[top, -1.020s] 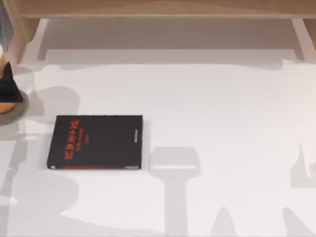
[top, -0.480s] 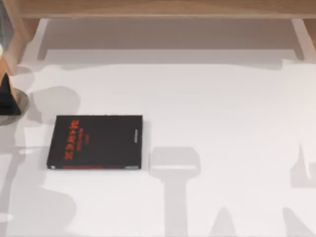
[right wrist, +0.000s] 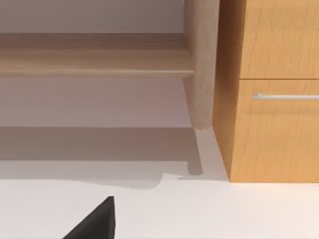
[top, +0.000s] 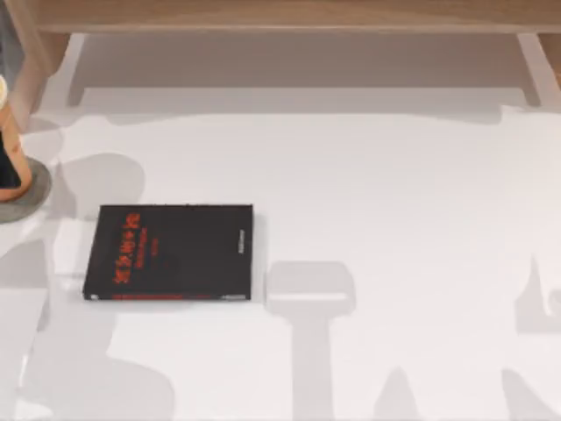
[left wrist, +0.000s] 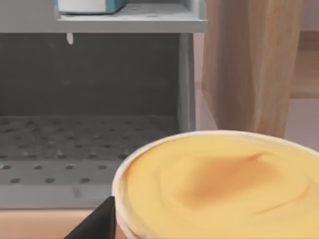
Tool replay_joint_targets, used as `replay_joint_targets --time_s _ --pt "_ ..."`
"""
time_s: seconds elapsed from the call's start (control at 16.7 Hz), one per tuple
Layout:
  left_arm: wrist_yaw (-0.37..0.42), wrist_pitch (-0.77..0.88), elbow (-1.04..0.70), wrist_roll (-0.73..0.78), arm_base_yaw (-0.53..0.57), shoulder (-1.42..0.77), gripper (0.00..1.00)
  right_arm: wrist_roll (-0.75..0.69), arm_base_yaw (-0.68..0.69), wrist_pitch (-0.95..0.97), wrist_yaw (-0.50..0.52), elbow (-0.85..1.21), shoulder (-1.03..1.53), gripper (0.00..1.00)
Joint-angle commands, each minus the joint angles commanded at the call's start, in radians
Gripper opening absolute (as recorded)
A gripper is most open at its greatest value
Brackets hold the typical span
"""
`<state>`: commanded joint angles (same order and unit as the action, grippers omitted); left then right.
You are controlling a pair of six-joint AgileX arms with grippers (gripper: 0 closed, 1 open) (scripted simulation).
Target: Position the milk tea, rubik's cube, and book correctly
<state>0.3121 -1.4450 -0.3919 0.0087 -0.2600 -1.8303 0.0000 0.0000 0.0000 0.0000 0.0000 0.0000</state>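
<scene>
My left claw (top: 7,171) is open around the milk tea (left wrist: 219,181), which stands upright on the grey coaster (top: 26,197) just beyond the black book (top: 171,253), where I judge the cup belongs; my right claw's state I cannot tell.

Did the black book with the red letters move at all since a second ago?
No. In the top view the black book lies flat in the same spot as a second ago, its far edge still level with the grey coaster at the table's left edge.
</scene>
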Motion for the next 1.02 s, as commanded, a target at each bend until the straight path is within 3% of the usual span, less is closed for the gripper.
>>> replay_joint_targets --time_s 0.6,1.02 --pt "-0.002 0.081 0.018 0.002 0.002 0.093 1.00 0.000 0.000 0.000 0.000 0.000 0.000 1.00" --pt "-0.071 0.368 0.093 0.011 0.053 0.471 1.00 0.000 0.000 0.000 0.000 0.000 0.000 1.00"
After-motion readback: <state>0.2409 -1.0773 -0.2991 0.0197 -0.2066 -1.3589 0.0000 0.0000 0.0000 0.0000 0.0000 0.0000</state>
